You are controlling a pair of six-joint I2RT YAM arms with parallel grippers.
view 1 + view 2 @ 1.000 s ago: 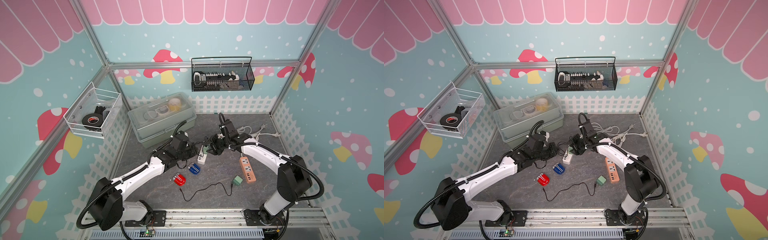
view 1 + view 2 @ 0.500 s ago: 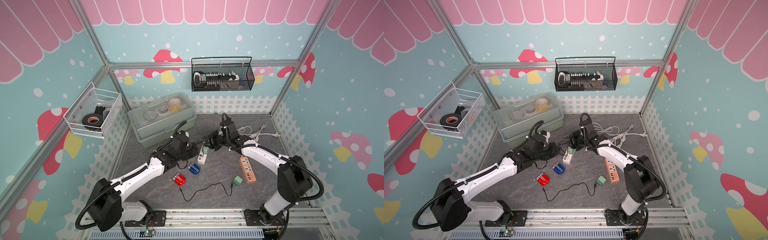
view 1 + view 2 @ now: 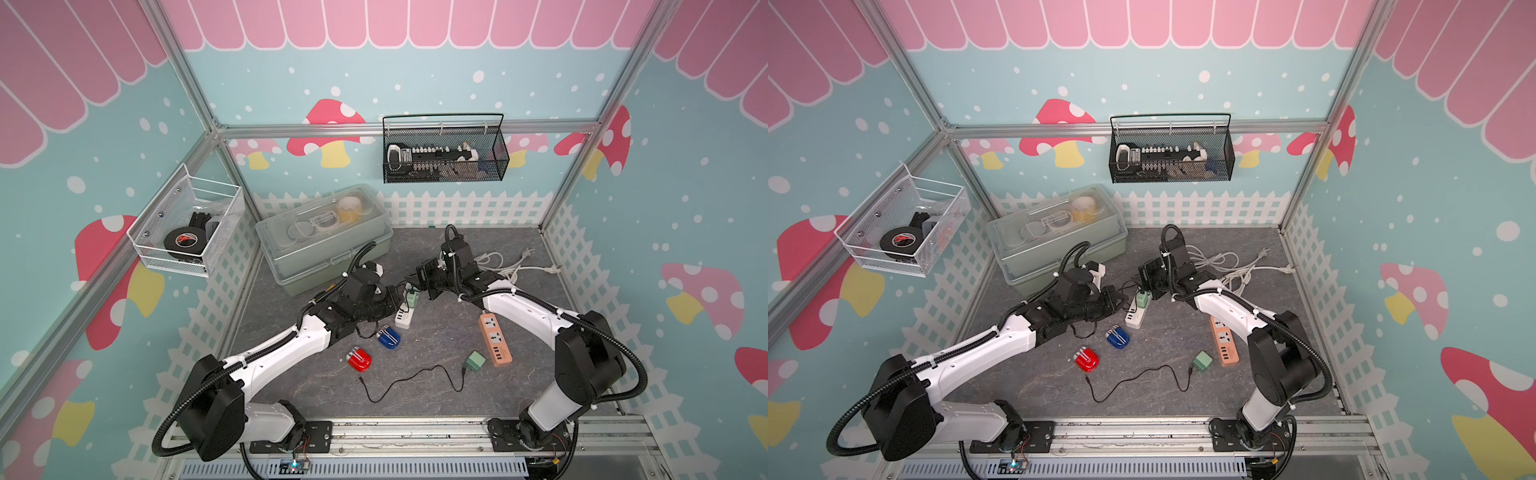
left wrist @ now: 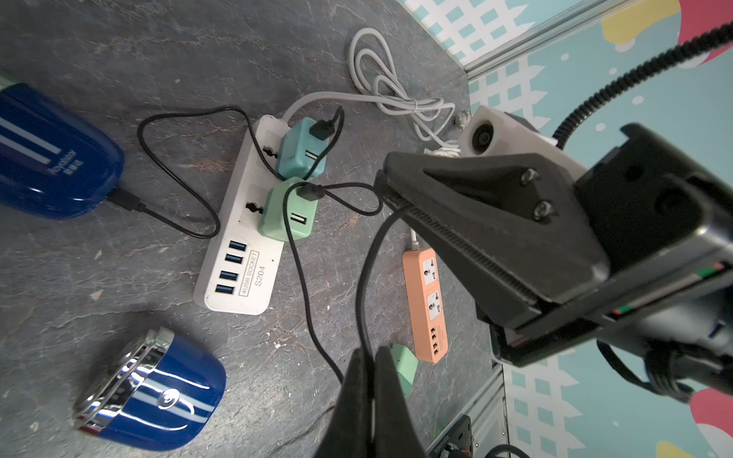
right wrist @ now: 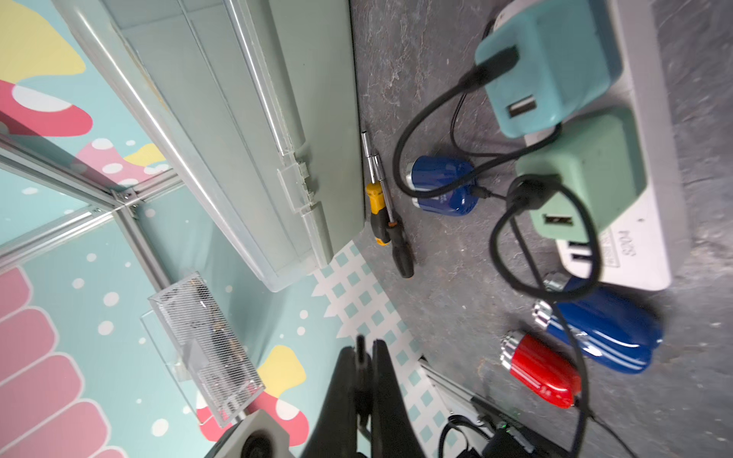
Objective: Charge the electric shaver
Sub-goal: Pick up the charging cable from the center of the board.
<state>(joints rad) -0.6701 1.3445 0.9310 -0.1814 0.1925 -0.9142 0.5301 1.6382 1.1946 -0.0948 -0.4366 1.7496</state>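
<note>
A white power strip (image 4: 242, 253) carries a teal adapter (image 4: 301, 150) and a green adapter (image 4: 289, 210). One dark blue shaver (image 4: 51, 158) lies plugged into a black cable. A second blue shaver (image 3: 389, 337) and a red shaver (image 3: 359, 360) lie loose in front of the strip. My left gripper (image 4: 369, 353) is shut on the thin black cable (image 4: 365, 277) that runs from the green adapter. My right gripper (image 5: 363, 345) is shut on that cable's small plug end, just above the strip in a top view (image 3: 420, 279).
A grey-green toolbox (image 3: 324, 245) stands behind the left arm, with a screwdriver (image 5: 384, 214) at its foot. An orange power strip (image 3: 494, 340), a loose green adapter (image 3: 475, 361) with its black cable (image 3: 415, 380), and coiled white cords (image 3: 503, 266) lie on the right.
My right gripper has gone from open to shut on the cable's plug end and has drawn slightly back from the strip. The left arm has hardly moved.
</note>
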